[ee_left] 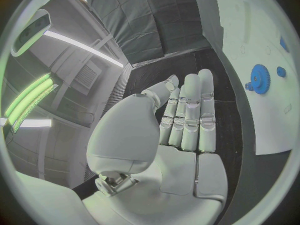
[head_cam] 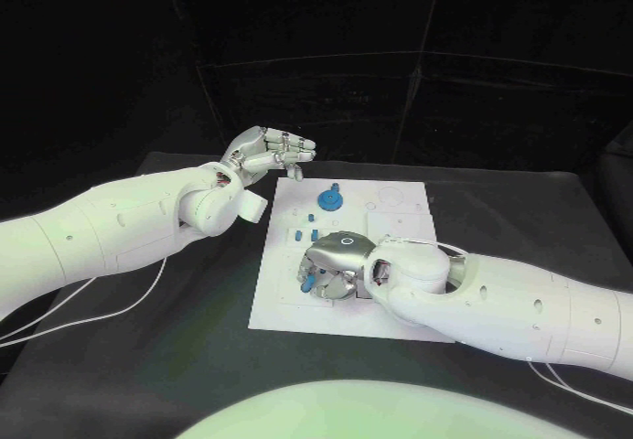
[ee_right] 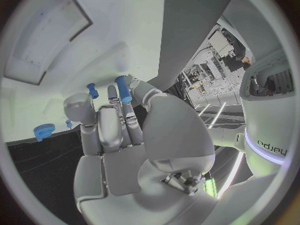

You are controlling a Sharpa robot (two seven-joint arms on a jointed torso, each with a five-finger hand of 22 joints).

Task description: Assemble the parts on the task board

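A blue peg [ee_right: 122, 89] stands between the opening fingers [ee_right: 128, 116] of the right hand [head_cam: 346, 265], on the front left part of the task board [head_cam: 396, 315]. The left hand [head_cam: 271, 151] is held off the board's far left corner, fingers curled, grasping nothing. A blue gear [head_cam: 330, 198] lies at the board's far end, well apart from both hands.

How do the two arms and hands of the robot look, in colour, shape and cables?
Both arms have smooth, rounded white shells. The left hand and right hand are silver metal with segmented fingers and pale palm pads. Thin white cables hang from the left arm, and another trails from the right arm.
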